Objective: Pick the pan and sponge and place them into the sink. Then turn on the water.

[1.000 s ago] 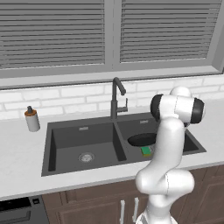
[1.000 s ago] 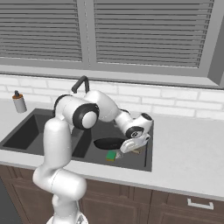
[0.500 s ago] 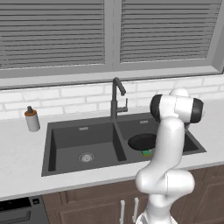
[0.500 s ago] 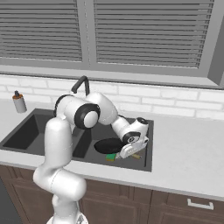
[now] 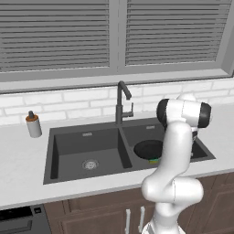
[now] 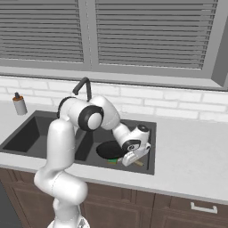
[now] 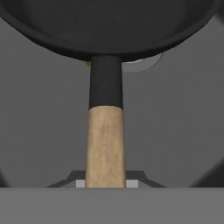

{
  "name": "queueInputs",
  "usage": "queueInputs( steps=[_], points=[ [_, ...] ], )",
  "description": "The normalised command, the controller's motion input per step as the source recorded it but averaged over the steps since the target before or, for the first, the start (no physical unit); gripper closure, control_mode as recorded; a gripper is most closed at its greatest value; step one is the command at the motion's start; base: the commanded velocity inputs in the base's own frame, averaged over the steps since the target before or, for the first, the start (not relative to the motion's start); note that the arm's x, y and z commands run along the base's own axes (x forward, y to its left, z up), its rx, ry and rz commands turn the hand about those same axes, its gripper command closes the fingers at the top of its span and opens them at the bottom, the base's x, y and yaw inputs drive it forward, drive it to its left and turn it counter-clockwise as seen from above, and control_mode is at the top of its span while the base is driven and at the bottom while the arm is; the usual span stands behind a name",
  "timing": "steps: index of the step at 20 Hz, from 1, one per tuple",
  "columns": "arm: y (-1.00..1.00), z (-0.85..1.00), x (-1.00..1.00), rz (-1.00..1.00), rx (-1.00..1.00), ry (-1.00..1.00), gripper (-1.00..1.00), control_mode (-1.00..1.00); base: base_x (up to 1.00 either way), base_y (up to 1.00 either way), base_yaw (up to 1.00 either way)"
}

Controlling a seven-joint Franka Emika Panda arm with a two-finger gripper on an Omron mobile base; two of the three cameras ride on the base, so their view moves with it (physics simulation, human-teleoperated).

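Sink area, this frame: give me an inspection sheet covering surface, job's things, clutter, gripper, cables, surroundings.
Surface: pale counter around a dark double sink.
Pan: in the right basin, above the sponge; its wooden handle runs back between the fingers.
Sponge: a green-yellow sliver at the pan's near rim, in the right basin.
Faucet: behind the divider; no water seen.
Clutter: soap bottle on the counter left of the sink.
Gripper: shut on the pan's handle, low over the right basin.
Cables: nothing seen.
Surroundings: white brick backsplash, shuttered window, brown cabinets below.
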Motion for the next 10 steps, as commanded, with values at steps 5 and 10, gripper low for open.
queueInputs(
  steps=[5, 10],
  points=[
    [0.32, -0.14, 0.01, 0.00, 0.00, 0.02, 1.00, -1.00, 0.00, 0.00, 0.00],
    [0.47, -0.15, 0.00, 0.00, 0.00, 0.04, -1.00, -1.00, 0.00, 0.00, 0.00]
  ],
)
